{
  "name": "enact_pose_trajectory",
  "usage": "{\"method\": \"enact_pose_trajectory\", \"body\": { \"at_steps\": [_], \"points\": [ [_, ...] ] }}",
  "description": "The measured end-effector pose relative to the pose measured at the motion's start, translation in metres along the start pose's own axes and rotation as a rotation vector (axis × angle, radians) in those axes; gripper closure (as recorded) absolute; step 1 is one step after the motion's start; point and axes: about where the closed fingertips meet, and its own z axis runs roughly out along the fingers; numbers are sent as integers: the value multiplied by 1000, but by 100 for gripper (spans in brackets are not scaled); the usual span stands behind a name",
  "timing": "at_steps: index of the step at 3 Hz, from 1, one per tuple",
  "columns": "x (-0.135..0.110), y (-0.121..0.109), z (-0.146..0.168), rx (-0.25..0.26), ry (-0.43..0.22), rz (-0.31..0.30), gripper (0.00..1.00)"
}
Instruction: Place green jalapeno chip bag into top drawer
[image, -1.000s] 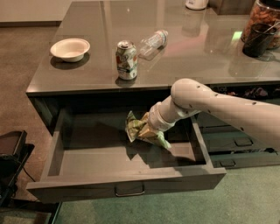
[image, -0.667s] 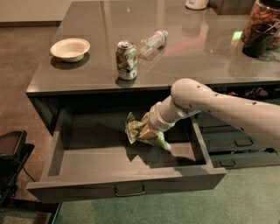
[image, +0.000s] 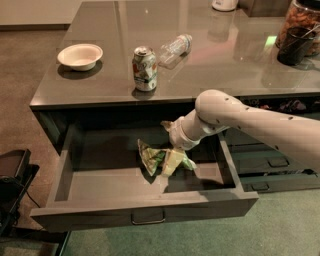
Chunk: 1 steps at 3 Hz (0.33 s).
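Note:
The green jalapeno chip bag (image: 151, 157), crumpled light-green foil, is inside the open top drawer (image: 145, 206), right of the middle of its floor. My gripper (image: 173, 162) reaches down into the drawer from the right and is at the bag's middle, touching it. The white arm comes in from the right under the counter edge. Part of the bag is hidden behind the gripper.
On the grey counter (image: 100, 85) stand a white bowl (image: 80, 56), a soda can (image: 144, 69), a clear plastic bottle lying on its side (image: 175, 47) and a dark jar (image: 300, 30). Narrower grey drawers (image: 270, 165) are at the right. A black object (image: 12, 175) stands at the left.
The bag has sunk a little lower and now lies flatter on the drawer floor. The arm has barely moved.

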Motion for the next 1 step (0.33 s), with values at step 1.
{"method": "enact_pose_trajectory", "body": {
  "at_steps": [1],
  "points": [
    [0, 0, 0, 0, 0, 0, 0]
  ]
}}
